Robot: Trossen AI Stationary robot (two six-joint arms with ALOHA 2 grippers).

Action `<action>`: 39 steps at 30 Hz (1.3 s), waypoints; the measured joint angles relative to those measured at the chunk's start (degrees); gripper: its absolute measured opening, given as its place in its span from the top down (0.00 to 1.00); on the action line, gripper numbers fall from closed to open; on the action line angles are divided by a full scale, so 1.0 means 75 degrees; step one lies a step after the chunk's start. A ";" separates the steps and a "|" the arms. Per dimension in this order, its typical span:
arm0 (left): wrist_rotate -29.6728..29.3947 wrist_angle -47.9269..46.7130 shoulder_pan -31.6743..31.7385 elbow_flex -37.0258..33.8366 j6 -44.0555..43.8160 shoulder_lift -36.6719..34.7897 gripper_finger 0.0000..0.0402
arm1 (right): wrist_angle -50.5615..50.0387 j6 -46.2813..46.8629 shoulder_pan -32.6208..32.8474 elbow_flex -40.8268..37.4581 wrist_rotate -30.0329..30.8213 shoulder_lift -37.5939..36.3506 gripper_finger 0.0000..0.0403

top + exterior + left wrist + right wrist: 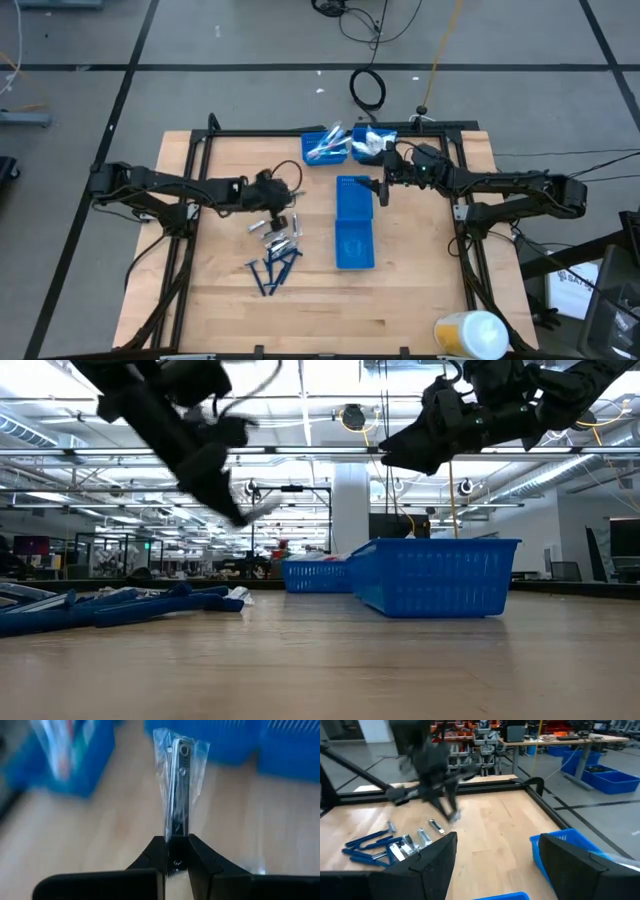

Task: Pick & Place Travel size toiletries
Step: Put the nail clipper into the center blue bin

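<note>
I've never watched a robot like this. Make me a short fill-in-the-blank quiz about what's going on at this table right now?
1. The left gripper is shut on a silvery item sealed in a clear ____.
2. The right gripper hangs with open fingers above the long ____ bin.
3. The dark blue razors lie on the ____ table.

Missing words: wrapper; blue; wooden

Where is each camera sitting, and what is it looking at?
High view: above the table, looking down on both arms, the left gripper and long blue bin.
Low view: at tabletop height, facing the room; arms hang overhead.
Left wrist view: fingers pinching a wrapped silvery item.
Right wrist view: open right gripper, blue razors.
Shared: razors appear in high and right wrist views.
</note>
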 joint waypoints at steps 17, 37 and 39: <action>0.3816 0.6052 0.1089 0.0427 0.1610 0.1663 0.91 | 0.0581 -0.0415 0.0963 0.0000 0.0020 0.0000 0.34; 0.4737 0.5158 0.1003 0.2575 0.2164 0.3218 0.89 | 0.0605 -0.0569 0.1148 0.0000 0.0020 0.0003 0.38; 0.4818 0.5187 0.1003 0.2610 0.2155 0.3218 0.89 | 0.0603 -0.0643 0.1148 0.0000 0.0020 0.0003 0.43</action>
